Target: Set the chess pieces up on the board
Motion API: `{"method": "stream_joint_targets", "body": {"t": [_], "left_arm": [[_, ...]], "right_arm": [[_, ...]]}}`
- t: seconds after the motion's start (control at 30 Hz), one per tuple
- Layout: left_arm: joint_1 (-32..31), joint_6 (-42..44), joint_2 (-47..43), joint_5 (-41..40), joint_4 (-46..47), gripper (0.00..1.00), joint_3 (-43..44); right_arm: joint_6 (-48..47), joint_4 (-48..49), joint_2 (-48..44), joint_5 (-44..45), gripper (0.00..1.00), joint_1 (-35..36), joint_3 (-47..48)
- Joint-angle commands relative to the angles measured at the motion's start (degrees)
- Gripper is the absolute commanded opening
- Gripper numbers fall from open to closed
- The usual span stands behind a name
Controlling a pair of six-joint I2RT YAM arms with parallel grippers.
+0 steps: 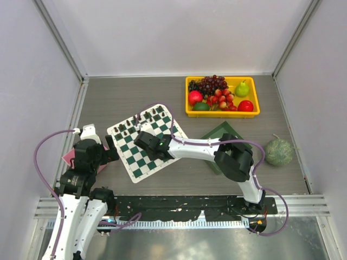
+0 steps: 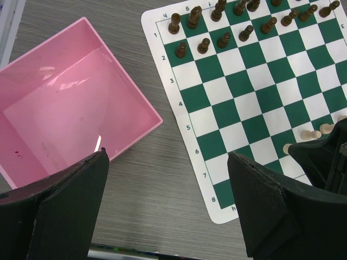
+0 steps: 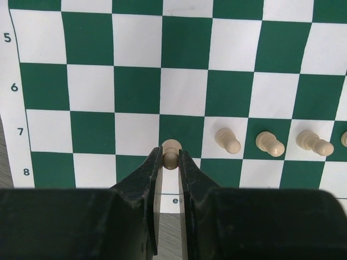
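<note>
Pink tray [image 2: 70, 108]: sits on the table just left of the board, apart from it. It shows no pieces inside, so it plays no evident part in the step in hand.
Left gripper [image 2: 168, 162]: jaws spread wide and holding nothing. It hangs over the gap between the pink tray and the board's near corner, judged to be parked clear of the working arm.
Board [image 2: 244, 108]: lies flat on the table, turned at an angle to the arms. Its numbered edge faces the left gripper.
Dark pieces [image 2: 204, 45]: stand in rows 1 and 2 along the far edge, so that side appears set.
Right gripper [image 3: 171, 160]: jaws pinched narrow on a cream pawn [image 3: 171, 147], gripped around the body with the head showing above the fingertips. It is held upright so that it can stand when released.
Held pawn, location: over column e, at the near edge of the green row 7 square. Whether its base touches the board cannot be told.
Placed cream pawns [image 3: 227, 140]: four stand in row 7 just right of the held one, one per square. The row is judged to be filling leftward.
Progress: the squares left of column e in row 7 are bare, as is row 8 where visible.
Dark green tray [image 1: 225, 132]: lies right of the board, partly hidden under the right arm. Its contents cannot be told.
</note>
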Motion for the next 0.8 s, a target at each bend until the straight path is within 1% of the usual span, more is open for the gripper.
{"method": "stream_joint_targets", "body": {"t": [0.0, 0.47, 0.53, 0.6, 0.67, 0.73, 0.77], "left_arm": [[0.2, -0.2, -0.4, 0.0, 2.0, 0.99, 1.4], [0.3, -0.1, -0.3, 0.3, 2.1, 0.99, 1.5], [0.3, 0.0, -0.4, 0.3, 2.2, 0.99, 1.5], [0.3, -0.1, -0.3, 0.3, 2.2, 0.99, 1.5], [0.3, -0.1, -0.3, 0.3, 2.1, 0.99, 1.3], [0.3, -0.1, -0.2, 0.2, 2.1, 0.99, 1.3], [0.3, -0.1, -0.2, 0.2, 2.1, 0.99, 1.4]], "right_arm": [[-0.3, 0.3, 0.2, 2.0, 0.11, -0.5, 1.9], [0.1, 2.2, 2.4, 2.7, 0.12, -0.7, 1.8], [0.0, 2.2, 2.6, 2.5, 0.14, -0.7, 1.8], [0.1, 2.2, 2.3, 2.0, 0.17, -0.7, 1.6], [0.3, 2.2, 1.6, 2.1, 0.23, -0.7, 1.4], [0.0, 2.3, 0.8, 2.1, 0.31, -0.7, 1.2], [-0.1, 2.3, 0.3, 2.1, 0.39, -0.7, 1.1]]}}
